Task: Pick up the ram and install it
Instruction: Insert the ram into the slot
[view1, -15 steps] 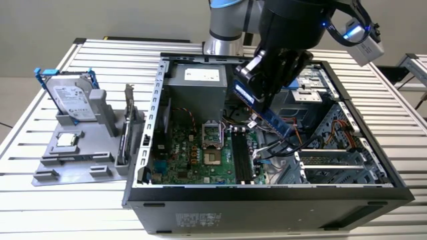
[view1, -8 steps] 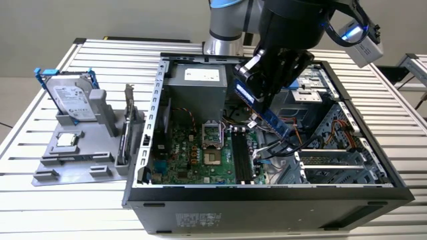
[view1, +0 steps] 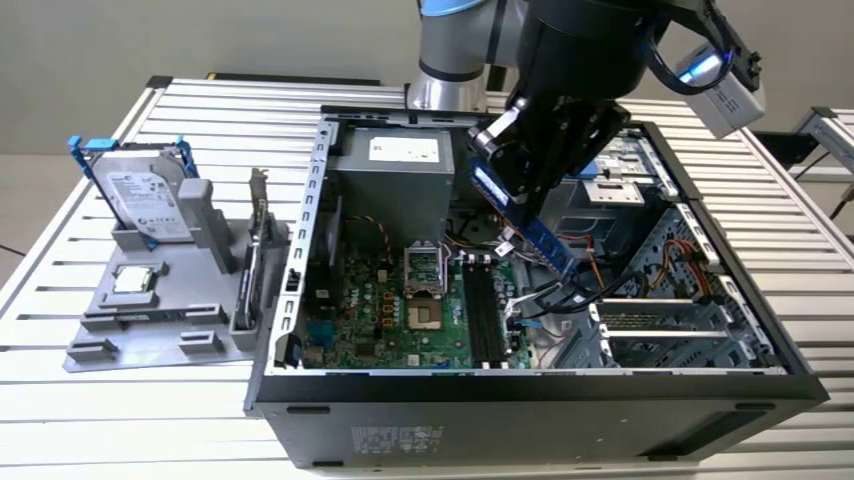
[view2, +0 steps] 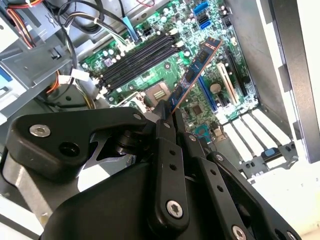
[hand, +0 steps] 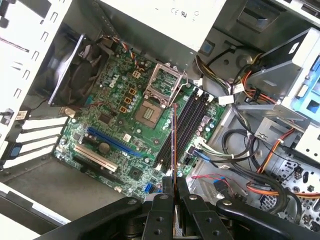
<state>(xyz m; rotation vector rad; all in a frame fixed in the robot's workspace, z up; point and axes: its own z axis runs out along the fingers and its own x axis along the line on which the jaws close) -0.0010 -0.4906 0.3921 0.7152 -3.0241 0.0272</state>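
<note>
So the gripper (view1: 534, 185) is clamped on the ram (view1: 545, 243), hanging over the open PC case (view1: 534, 385). The stick pokes out past the fingertips (view2: 165, 120), tilted, not seated in anything yet. In the first wrist view the ram (hand: 173, 145) is edge-on, at an angle to the black memory slots (hand: 187, 122) straight ahead of the gripper, with the CPU socket (hand: 150, 111) close by on the green motherboard (hand: 115, 135).
</note>
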